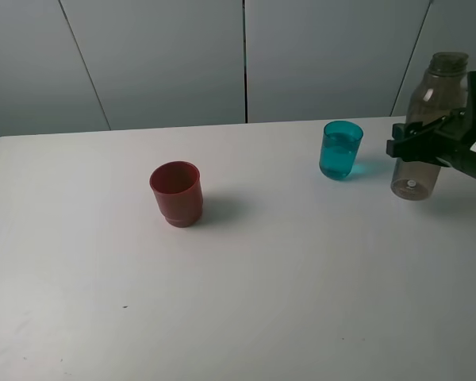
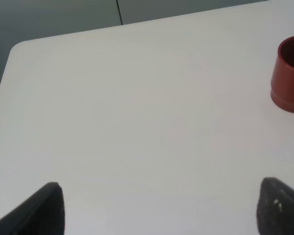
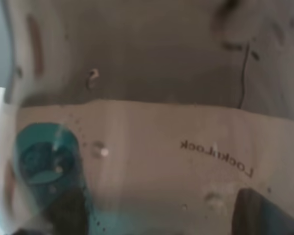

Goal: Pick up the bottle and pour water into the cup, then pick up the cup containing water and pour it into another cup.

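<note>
The bottle [image 1: 432, 95] stands upright at the far right of the white table [image 1: 301, 302]; I cannot tell whether its base touches the surface. My right gripper [image 1: 416, 147] is shut on its middle. The bottle fills the right wrist view [image 3: 152, 147]. The teal cup [image 1: 340, 149] stands just left of the bottle, apart from it, with water in it, and shows through the bottle's wall [image 3: 41, 156]. The red cup [image 1: 176, 193] stands upright left of centre and shows empty [image 2: 288, 73]. My left gripper [image 2: 159, 220] is open and empty over bare table, out of the exterior view.
Grey wall panels [image 1: 166, 55] run behind the table's back edge. The table's rounded far-left corner [image 2: 19, 49] shows in the left wrist view. A small dark speck [image 1: 124, 306] lies on the tabletop near the front left.
</note>
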`<state>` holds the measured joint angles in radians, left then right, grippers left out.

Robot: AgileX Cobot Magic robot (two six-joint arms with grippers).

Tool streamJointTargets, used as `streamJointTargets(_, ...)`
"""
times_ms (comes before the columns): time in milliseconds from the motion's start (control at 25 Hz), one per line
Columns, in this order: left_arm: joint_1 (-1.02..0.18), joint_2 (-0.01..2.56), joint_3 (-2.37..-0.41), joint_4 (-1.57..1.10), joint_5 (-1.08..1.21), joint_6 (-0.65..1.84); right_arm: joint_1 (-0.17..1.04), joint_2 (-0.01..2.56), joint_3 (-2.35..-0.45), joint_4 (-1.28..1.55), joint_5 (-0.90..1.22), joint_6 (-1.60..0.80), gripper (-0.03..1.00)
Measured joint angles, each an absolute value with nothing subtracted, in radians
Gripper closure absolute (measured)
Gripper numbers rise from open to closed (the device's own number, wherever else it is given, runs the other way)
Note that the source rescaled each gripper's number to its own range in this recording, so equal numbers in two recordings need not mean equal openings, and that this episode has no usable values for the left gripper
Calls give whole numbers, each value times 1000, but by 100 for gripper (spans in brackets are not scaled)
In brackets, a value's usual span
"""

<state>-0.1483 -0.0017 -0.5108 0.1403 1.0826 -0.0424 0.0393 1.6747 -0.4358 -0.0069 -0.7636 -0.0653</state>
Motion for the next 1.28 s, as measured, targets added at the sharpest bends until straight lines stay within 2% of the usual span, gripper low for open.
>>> streamJointTargets(440, -148, -2, -511, 140, 1083, -42, 39, 1740, -436, -15, -858, -73, 94)
streamJointTargets(1280, -148, -2, -511, 140, 1083, -46, 39, 1757, -436, -68, -809, -65, 94)
